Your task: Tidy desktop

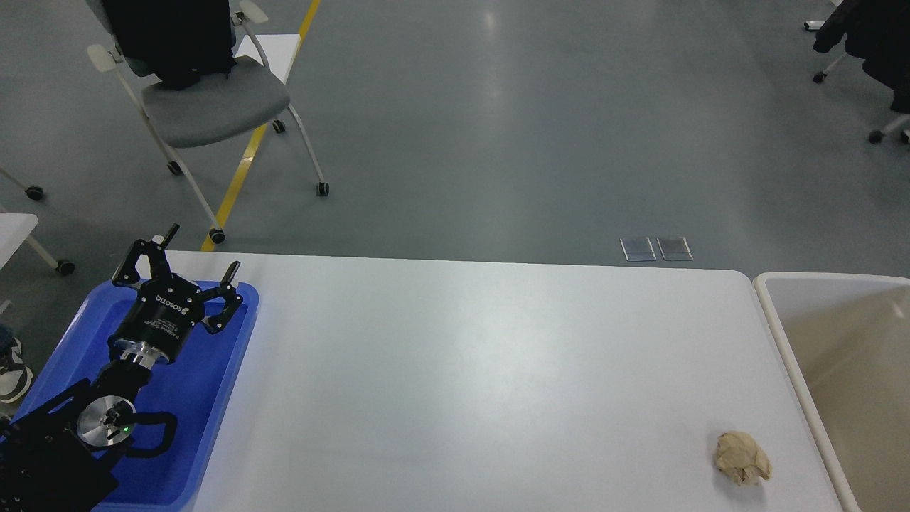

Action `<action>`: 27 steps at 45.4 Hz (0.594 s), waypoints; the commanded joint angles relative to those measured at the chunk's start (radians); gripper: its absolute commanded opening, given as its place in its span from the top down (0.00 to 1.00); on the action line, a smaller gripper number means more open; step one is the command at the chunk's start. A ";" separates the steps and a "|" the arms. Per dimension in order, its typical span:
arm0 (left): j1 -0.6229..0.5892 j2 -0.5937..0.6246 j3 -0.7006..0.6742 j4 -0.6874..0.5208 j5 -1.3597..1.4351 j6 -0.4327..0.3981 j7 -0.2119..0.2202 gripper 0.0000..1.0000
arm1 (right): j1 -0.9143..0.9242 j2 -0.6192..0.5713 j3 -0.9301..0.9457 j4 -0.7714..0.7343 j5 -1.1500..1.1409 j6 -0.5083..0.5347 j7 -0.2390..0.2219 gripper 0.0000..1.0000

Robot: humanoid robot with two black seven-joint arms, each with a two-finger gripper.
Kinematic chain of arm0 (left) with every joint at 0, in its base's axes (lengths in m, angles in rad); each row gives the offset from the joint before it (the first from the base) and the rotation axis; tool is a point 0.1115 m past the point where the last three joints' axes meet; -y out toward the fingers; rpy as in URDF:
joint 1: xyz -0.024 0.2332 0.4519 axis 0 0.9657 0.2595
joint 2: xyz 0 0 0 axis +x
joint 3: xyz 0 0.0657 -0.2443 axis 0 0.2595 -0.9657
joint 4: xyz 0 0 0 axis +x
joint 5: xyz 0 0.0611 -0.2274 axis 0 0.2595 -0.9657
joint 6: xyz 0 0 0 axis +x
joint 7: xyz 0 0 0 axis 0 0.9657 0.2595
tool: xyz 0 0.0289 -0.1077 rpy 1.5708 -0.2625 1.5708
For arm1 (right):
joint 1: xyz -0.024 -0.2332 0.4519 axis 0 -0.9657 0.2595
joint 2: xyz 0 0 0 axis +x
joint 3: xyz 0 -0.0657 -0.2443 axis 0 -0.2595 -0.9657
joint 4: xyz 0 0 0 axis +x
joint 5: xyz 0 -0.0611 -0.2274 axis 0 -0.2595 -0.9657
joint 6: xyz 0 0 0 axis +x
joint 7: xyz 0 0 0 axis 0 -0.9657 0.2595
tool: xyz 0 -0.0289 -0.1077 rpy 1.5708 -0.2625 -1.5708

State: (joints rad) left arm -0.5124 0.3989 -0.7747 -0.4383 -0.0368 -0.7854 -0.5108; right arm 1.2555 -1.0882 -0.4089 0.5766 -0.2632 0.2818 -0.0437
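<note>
The white desk fills the lower part of the head view, with its far edge running across the middle and a rounded far right corner. Most of its surface is bare.

At the desk's left edge, reaching up to the far left corner, lies a blue tray. The robot's left arm comes in from the lower left and stretches over this tray. Its left tool hangs above the tray's far end, by the far left corner of the desk, with its two black fingers spread wide apart and nothing between them. One fingertip points past the far edge of the desk toward the floor, and the other sits above the tray's far rim.

Near the right edge of the desk, toward the near right corner, rests a crumpled beige paper ball. It stands alone on the white surface, well apart from the tray and the left tool.

Just beside the right edge of the desk is a beige bin with a white rim, open at the top.

Beyond the far edge, on the grey floor, a grey chair on castors stands over a yellow floor line.

The right tool does not appear in the view.
</note>
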 commanded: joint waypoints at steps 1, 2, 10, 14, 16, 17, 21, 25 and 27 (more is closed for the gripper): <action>0.000 0.000 0.000 0.000 0.000 0.000 0.000 0.01 | 0.297 -0.024 -0.033 0.106 -0.034 0.132 -0.001 0.00; 0.000 0.000 0.000 0.000 0.000 0.000 0.000 0.01 | 0.318 -0.010 -0.048 0.111 -0.034 0.132 -0.001 0.00; 0.000 0.000 0.000 0.000 0.002 0.000 0.000 0.01 | 0.485 0.169 -0.252 0.109 -0.036 0.129 -0.001 0.00; 0.000 0.000 0.002 0.000 0.000 0.000 0.000 0.01 | 0.561 0.275 -0.365 0.112 -0.036 0.131 -0.001 0.00; 0.000 0.000 0.000 0.000 0.000 0.000 0.000 0.01 | 0.602 0.347 -0.451 0.117 -0.036 0.131 0.001 0.00; 0.000 0.000 0.002 0.000 0.000 0.000 0.000 0.01 | 0.613 0.373 -0.476 0.121 -0.036 0.131 -0.001 0.00; 0.000 0.000 0.000 0.000 0.000 0.000 0.000 0.01 | 0.656 0.468 -0.547 0.154 -0.036 0.131 -0.001 0.00; 0.000 0.000 0.000 0.000 0.000 0.000 0.000 0.01 | 0.708 0.524 -0.573 0.219 -0.037 0.142 -0.001 0.00; -0.001 0.000 0.002 0.000 0.000 0.000 0.000 0.01 | 0.735 0.545 -0.579 0.270 -0.037 0.145 -0.001 0.00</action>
State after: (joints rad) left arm -0.5123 0.3986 -0.7741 -0.4388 -0.0364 -0.7854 -0.5108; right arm 1.8246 -0.7364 -0.8311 0.7166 -0.2976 0.4066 -0.0440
